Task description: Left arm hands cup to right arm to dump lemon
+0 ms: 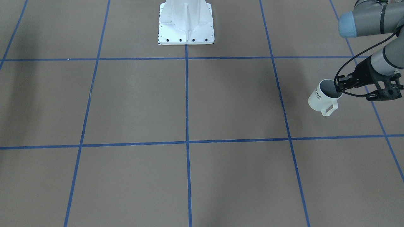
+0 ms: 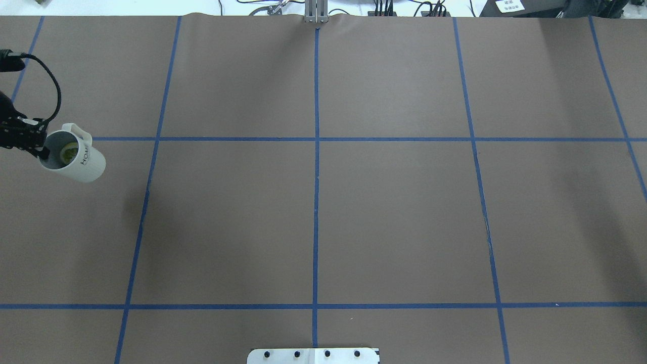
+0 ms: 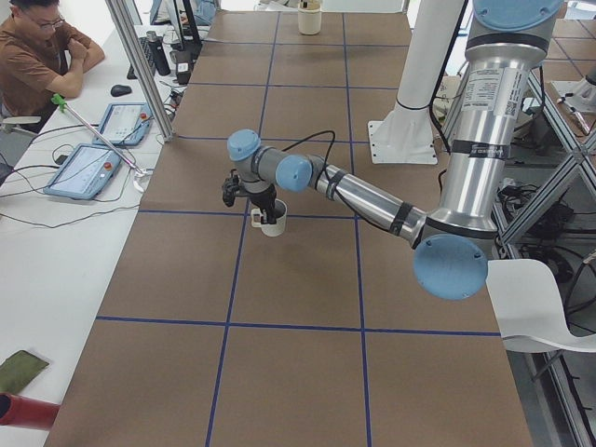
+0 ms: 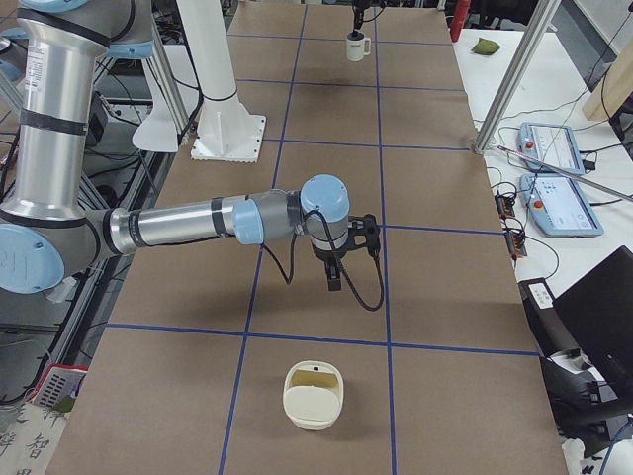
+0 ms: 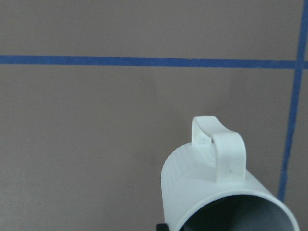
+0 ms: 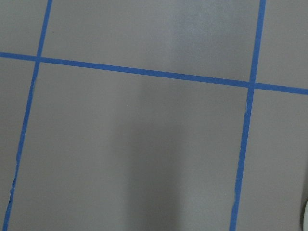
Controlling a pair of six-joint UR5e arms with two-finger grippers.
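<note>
The first leg of the hand-over is judged to be in hand. The cup (image 1: 318,99) is pinched at its rim by the left gripper (image 1: 338,85) — one finger inside, one outside — at the left end of the table (image 1: 221,110). It is clear of the surface. The lemon (image 2: 68,150) is seen lying inside it. The right gripper (image 4: 334,277) is well apart from the cup; whether it is spread cannot be told. Next, the cup is to be carried level toward it, with the body left free for gripping. A cream tub (image 4: 314,406) is seen near the right arm — contents unclear.
</note>
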